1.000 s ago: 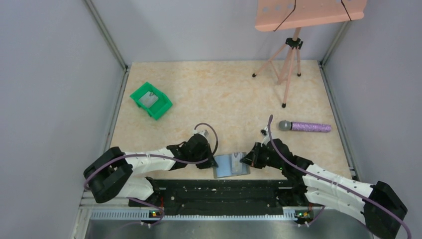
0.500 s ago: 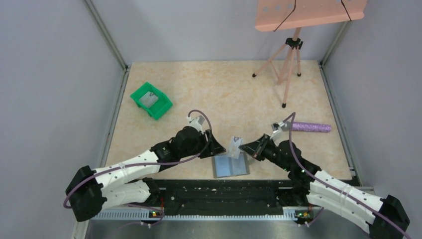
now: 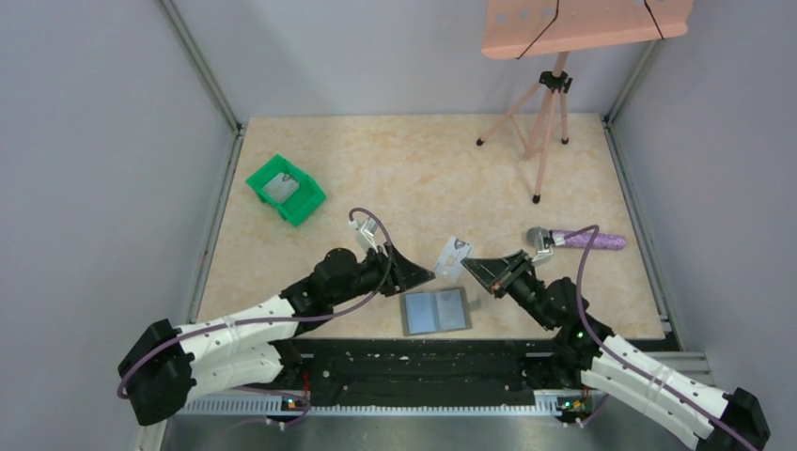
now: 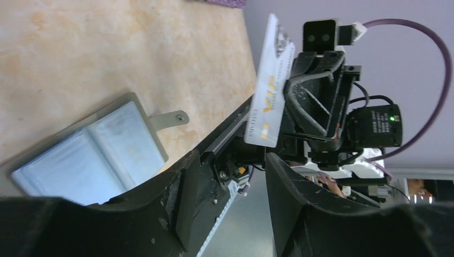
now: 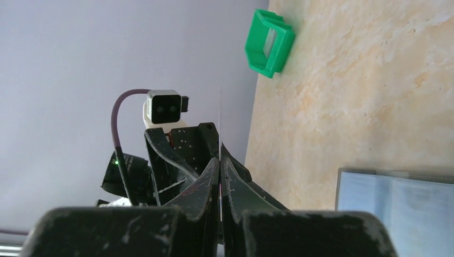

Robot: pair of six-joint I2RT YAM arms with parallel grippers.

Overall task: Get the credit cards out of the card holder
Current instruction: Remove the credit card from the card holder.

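Note:
The card holder lies open and flat near the table's front edge, its blue-grey inside facing up; it also shows in the left wrist view and the right wrist view. My right gripper hangs above and behind it, shut on a white credit card with orange print. In the right wrist view that card is an edge-on sliver between the closed jaws of the right gripper. Facing the card, my left gripper stands open and holds nothing.
A green plastic bin sits at the back left with something grey inside. A purple microphone lies to the right. A pink tripod carrying a board stands at the back right. Grey walls enclose the table.
Both grippers have risen off the card holder. The right one has pulled a white card up and out. The left one has opened and let go of the holder.

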